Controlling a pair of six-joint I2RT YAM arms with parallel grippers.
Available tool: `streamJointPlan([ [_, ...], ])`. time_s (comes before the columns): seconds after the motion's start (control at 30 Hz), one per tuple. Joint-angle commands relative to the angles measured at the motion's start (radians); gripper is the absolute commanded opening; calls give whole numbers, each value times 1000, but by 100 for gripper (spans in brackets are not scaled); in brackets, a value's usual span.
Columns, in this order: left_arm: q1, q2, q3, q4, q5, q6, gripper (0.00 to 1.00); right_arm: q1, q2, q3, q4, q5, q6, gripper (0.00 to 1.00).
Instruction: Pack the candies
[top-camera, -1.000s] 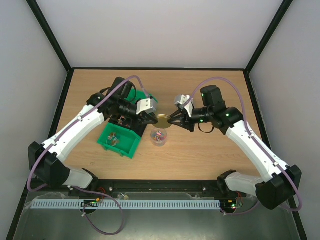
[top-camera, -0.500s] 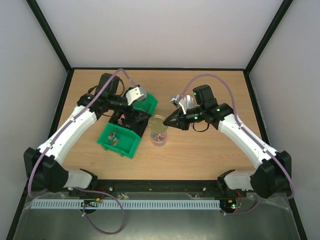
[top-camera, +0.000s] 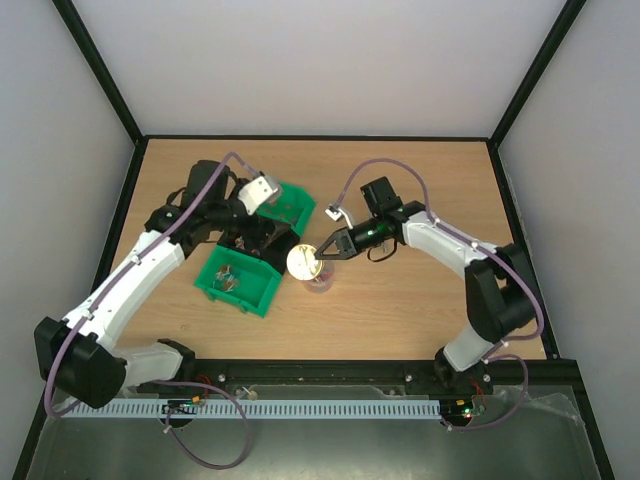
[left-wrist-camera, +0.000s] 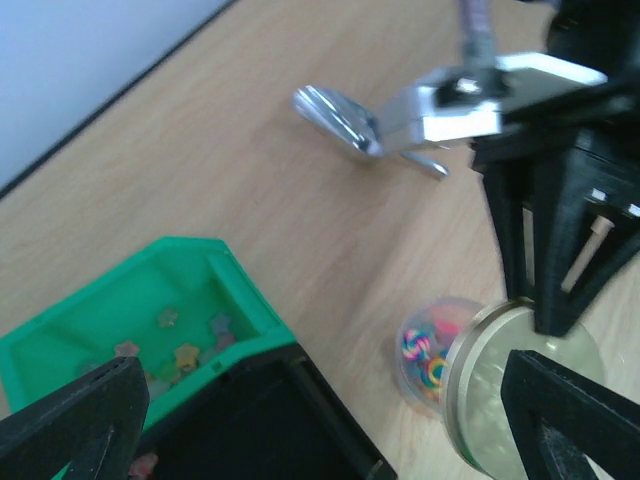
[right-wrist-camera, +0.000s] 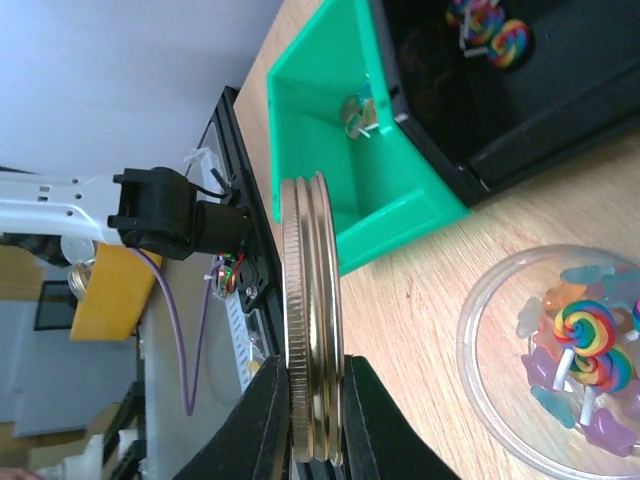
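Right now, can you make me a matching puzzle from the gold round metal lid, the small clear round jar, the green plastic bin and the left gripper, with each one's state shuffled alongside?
1. gold round metal lid
2. small clear round jar
3. green plastic bin
4. left gripper

A. open, holding nothing
B. uncovered on the wooden table, lollipop candies inside
C. pinched edge-on in the right gripper
D. star-shaped candies on its floor

Pairs: 1-C, 2-B, 3-D, 4-A
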Motion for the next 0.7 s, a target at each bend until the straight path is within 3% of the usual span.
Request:
streamJointPlan([
  [0.0,-69,-6,-76,-83,-19,142,99,-3,95,-7,-3,-69,56,1],
  [0.2,-206,20,-184,-30,-144,215,99,-47,176,-11,-25,-103,35,1],
  [0.67,-278,104,-270,44,-225,261,99,-100,285,34,-121,-133,-55,1],
])
